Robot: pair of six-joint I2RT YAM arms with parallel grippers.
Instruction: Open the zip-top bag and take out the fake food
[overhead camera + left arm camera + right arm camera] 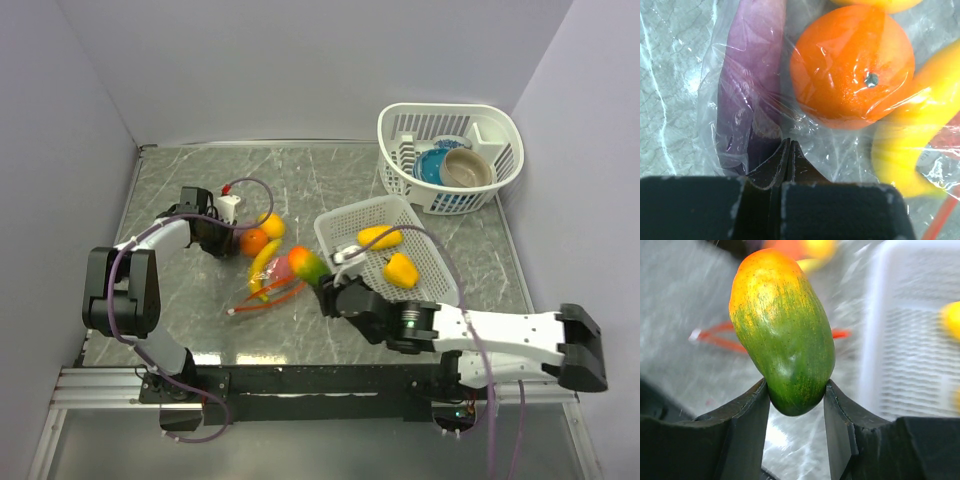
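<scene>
The zip-top bag (262,272) lies on the table's left half, its red-orange zip strip (266,298) towards the near side. My left gripper (230,240) is shut on the bag's far end; in the left wrist view its fingertips (788,146) pinch the clear film. Inside the bag are an orange (850,65), a dark purple eggplant (747,85) and a yellow banana (910,135). My right gripper (320,284) is shut on a red-green mango (307,264) just right of the bag's mouth. In the right wrist view the mango (782,335) sits between the jaws (796,400), above the table.
A white mesh basket (345,222) stands right of the mango and holds two yellow pieces (379,237) (401,270). A white rounded basket (500,135) at the back right holds a blue bowl (433,166) and a tan bowl (467,168). Walls enclose the table's left and back.
</scene>
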